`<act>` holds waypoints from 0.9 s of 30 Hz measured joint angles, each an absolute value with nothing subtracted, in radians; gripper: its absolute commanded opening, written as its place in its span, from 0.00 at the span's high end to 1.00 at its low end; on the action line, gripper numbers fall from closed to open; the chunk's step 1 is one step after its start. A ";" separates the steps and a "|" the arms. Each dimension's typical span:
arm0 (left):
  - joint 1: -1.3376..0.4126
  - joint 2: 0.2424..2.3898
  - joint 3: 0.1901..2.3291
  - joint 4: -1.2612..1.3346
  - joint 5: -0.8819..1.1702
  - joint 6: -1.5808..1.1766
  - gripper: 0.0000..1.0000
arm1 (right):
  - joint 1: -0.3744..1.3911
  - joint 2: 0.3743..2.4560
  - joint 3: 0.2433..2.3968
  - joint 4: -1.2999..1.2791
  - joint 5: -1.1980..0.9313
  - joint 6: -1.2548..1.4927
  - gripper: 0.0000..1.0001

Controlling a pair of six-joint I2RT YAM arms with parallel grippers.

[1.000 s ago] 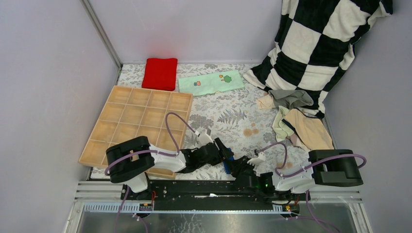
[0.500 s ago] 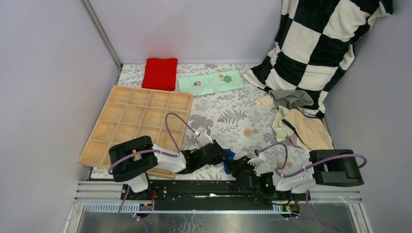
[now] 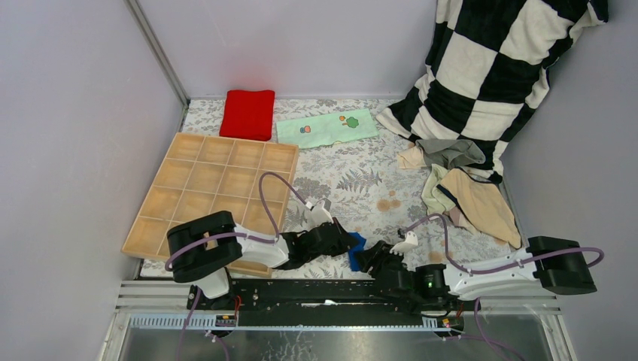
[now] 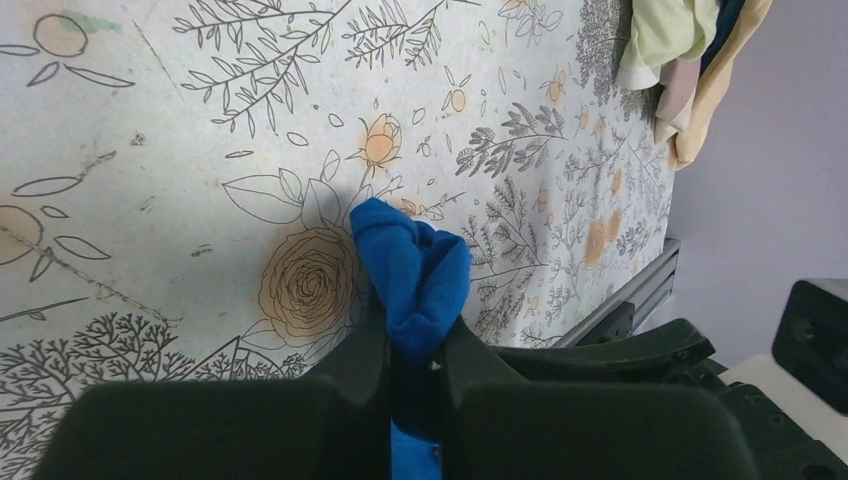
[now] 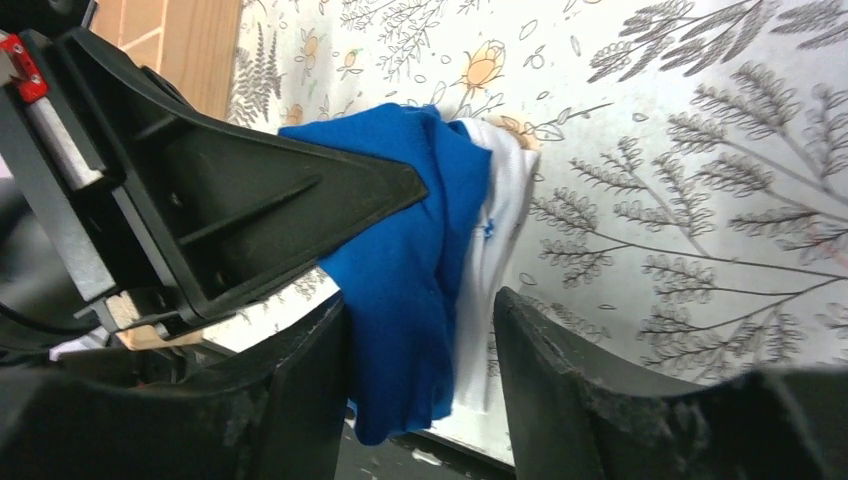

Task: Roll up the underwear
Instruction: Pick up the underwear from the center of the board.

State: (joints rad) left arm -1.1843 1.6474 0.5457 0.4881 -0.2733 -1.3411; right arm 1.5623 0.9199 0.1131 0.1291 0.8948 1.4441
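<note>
Left pincer (image 4: 415,330) clamped on the blue brief (image 4: 414,268), the bunch poking straight out past its tips over the table (image 4: 150,150); right pincer (image 5: 422,310) spread open, straddling that same bunch lengthwise; both arms right at it; tray (image 3: 218,171) off left, compartments bare; other briefs (image 3: 466,192) far right.

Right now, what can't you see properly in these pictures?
- Left wrist view: the lower end of the blue underwear vanishes between the left fingers, which pinch it.
- Right wrist view: it is unclear whether the right fingers squeeze it or just sit beside it.
- Top view: only a small blue patch shows; both sets of fingers cover the rest.
- Top view: how many pieces are in the underwear pile; they overlap.
</note>
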 measured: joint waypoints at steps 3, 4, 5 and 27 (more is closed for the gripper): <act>-1.184 1.634 0.549 0.465 -0.275 -1.320 1.00 | 1.562 0.853 0.113 0.050 0.889 1.417 0.32; -1.184 1.629 0.549 0.458 -0.275 -1.312 1.00 | 1.563 0.836 0.113 0.029 0.888 1.409 0.30; -1.184 1.622 0.548 0.453 -0.275 -1.304 1.00 | 1.563 0.817 0.113 0.008 0.887 1.399 0.29; -1.149 1.249 0.315 0.581 -0.171 -0.928 1.00 | 1.564 0.514 0.111 0.157 0.838 0.953 0.07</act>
State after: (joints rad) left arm -1.1488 1.2488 0.3149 0.5808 -0.1715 -0.9279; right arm 1.5642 0.5137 0.1112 0.1566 0.8383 0.9531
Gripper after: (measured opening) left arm 0.117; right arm 0.912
